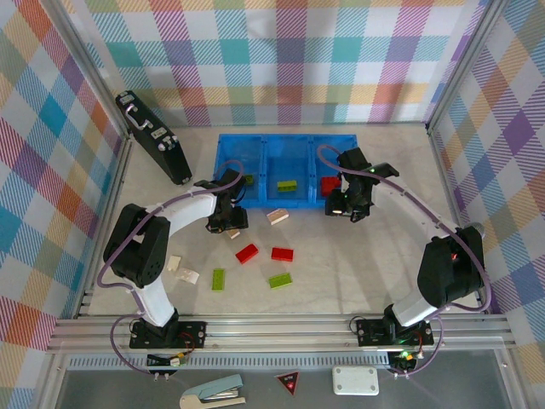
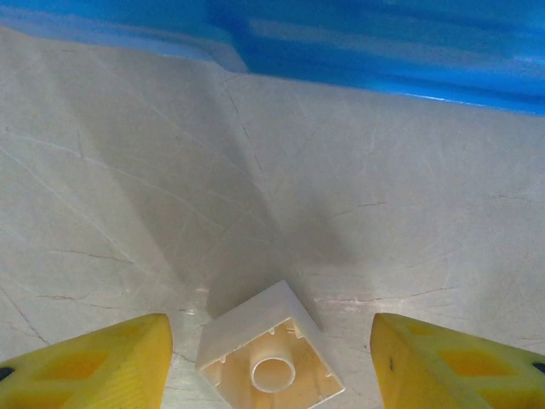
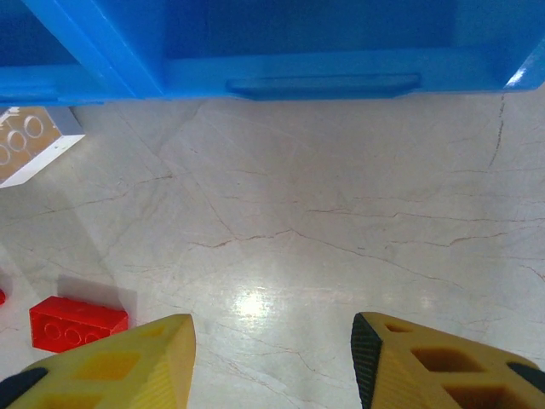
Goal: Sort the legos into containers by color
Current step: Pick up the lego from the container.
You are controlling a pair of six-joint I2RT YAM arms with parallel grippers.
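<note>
The blue tray [image 1: 255,139] is glossy moulded plastic with low walls and three square compartments, set at 12 o'clock on the table [image 1: 358,264], a pale stone-look surface crossed by fine dark veins. A greenish brick [image 1: 247,180] lies in shadow in the left compartment, a lime brick [image 1: 287,184] in the middle one and a red brick [image 1: 329,184] in the right one.

The left gripper [image 2: 271,328] hangs near the tray's 7 o'clock corner. Its yellow wedge-shaped fingers [image 2: 94,362] are spread on either side of a cream brick [image 2: 271,366] that lies hollow side up with its round tube showing, and a strip of bare table shows on each side. The right gripper [image 3: 272,341] hangs at the tray's 5 o'clock corner, jaws apart over bare table with nothing between them.

Open floor runs toward 6 o'clock, where a cream brick [image 1: 278,216] with its round tubes showing, a loose red brick [image 1: 247,253], a second red brick [image 1: 282,254], a flat lime brick [image 1: 219,279] and another lime brick [image 1: 279,280] lie apart from one another.

A black case [image 1: 153,141] with silver latches lies at 10 o'clock against the side wall. A red triangle sticker [image 1: 289,383] sits on the front ledge, its writing too small to read
</note>
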